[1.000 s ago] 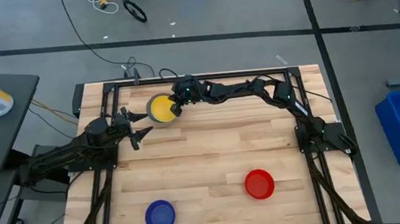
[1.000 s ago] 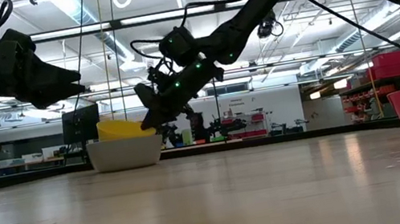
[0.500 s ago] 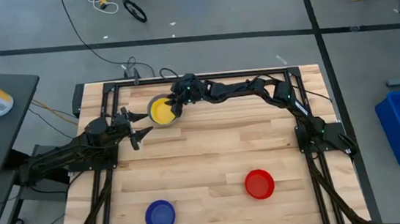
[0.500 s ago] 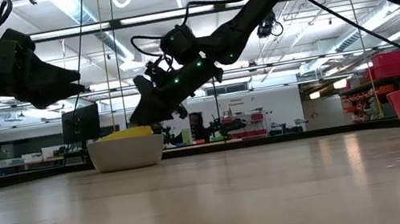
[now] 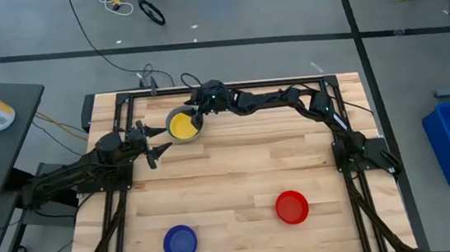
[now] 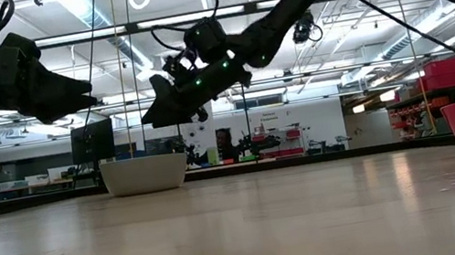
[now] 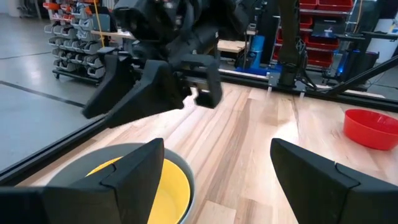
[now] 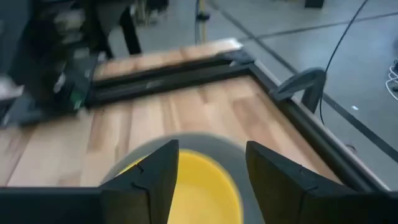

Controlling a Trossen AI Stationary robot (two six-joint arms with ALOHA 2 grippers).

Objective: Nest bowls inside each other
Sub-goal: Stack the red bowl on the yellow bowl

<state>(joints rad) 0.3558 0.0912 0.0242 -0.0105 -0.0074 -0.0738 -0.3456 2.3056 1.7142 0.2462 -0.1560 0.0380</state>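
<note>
My right gripper (image 5: 197,110): fingers apart, holding nothing, above the far edge of the grey bowl.
My left gripper (image 5: 155,142): fingers spread wide, hovering just left of the stack.
Grey bowl (image 5: 171,117): far left of the table (image 5: 237,170).
Yellow bowl (image 5: 183,126): nested inside the grey bowl.
Red bowl (image 5: 291,206): near right.
Dark blue bowl (image 5: 180,243): near left.

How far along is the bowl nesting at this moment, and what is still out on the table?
Done: the round yellow plastic bowl sits inside the grey plastic bowl; whether another lies beneath it cannot be told. In hand: nothing; the right gripper hangs just above that stack, jaws open and empty, and the left gripper waits open beside it. Left: the round red plastic bowl and the round dark blue plastic bowl stand separately.
</note>
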